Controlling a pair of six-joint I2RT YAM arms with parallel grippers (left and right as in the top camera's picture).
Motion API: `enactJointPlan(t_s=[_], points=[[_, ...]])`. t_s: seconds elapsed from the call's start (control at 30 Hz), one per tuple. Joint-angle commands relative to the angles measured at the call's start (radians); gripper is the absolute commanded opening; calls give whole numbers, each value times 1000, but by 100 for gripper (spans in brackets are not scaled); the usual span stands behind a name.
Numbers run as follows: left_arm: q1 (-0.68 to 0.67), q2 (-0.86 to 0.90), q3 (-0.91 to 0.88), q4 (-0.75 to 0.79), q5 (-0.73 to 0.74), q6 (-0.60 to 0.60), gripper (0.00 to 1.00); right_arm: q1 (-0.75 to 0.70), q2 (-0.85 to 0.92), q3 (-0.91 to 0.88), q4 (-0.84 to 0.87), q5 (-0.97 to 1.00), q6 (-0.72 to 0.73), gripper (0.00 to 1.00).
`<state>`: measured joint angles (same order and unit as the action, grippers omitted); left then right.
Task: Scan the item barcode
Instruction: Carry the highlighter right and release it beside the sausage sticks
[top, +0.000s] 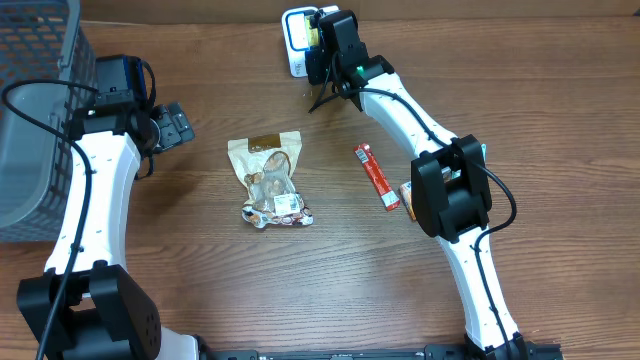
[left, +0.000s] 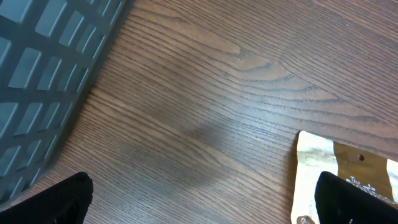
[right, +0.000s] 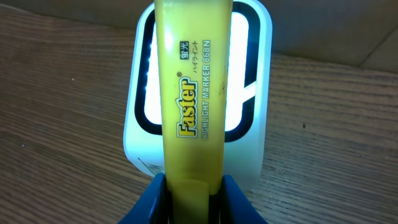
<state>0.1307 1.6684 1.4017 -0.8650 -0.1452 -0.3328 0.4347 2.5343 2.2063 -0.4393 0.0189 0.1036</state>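
One yellow highlighter (right: 189, 106), gripped in the right hand (right: 193, 199), ran lengthwise straight out across the face of the lit scanner (right: 242, 158), while the left hand (left: 208, 202) hung wide open.

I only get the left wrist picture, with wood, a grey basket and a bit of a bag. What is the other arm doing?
Observer: The right arm has its jaws shut on a yellow highlighter.
Operator: Where is it holding it?
Observer: Right in front of the lit window of a white scanner.
Operator: Is anything else lying around?
Observer: Yes, a red stick pack lies between your snack bag and the right arm.
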Motion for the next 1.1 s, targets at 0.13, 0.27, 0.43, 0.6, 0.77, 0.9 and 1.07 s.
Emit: enactJointPlan(t_s=[0.13,0.27,0.43,0.6,0.77,0.9,1.07], points=[[-7,-14,14,2,8,19,100,3,-131,13,-81,-2,0,4],[-7,-14,14,2,8,19,100,6,-251,13,-249,-13,0,4],[-7,-14,14,2,8,19,100,3,-351,13,-579,-13,4,4],[-7,-14,14,2,8,19,100,-8,-343,-15,-843,-12,4,5],[-7,-14,14,2,8,19,100,-8,-332,-149,-899,-13,4,5],[-7,-14,14,2,8,19,100,-16,-332,-282,-849,-11,4,5],[-7,-14,14,2,8,19,100,-27,-332,-407,-782,-1,4,29]])
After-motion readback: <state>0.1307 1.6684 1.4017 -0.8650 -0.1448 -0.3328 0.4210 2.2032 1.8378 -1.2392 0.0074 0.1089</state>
